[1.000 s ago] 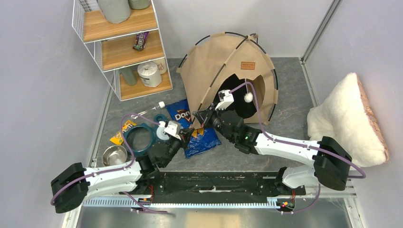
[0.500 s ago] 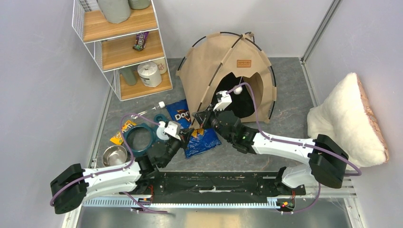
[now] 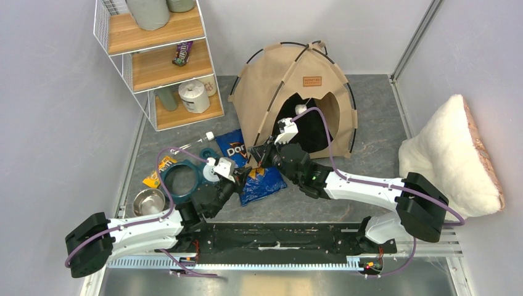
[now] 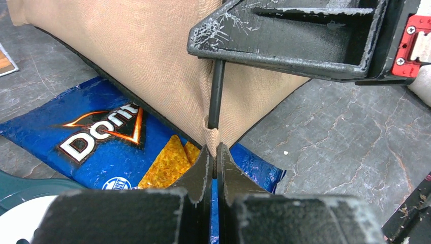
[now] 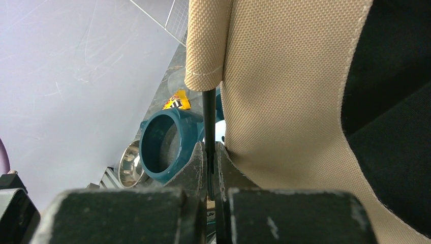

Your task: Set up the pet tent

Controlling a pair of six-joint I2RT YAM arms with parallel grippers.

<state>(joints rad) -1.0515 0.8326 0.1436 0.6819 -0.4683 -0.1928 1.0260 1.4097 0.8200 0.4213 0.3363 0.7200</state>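
Tabletop [image 3: 382, 154] grey; right fingers [image 5: 195, 170] hide pet tent [image 3: 277, 86] pole [image 5: 208, 127] tip.

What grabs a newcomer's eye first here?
The tan tent stands at the back middle. The left gripper is shut on the foot of a black pole at its front left corner, and the right gripper is shut on the same pole higher up. A blue chip bag lies partly under that edge, and a fluffy white cushion sits at the far right.

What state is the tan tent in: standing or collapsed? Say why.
Standing: the pet tent arches into a dome on its black poles.
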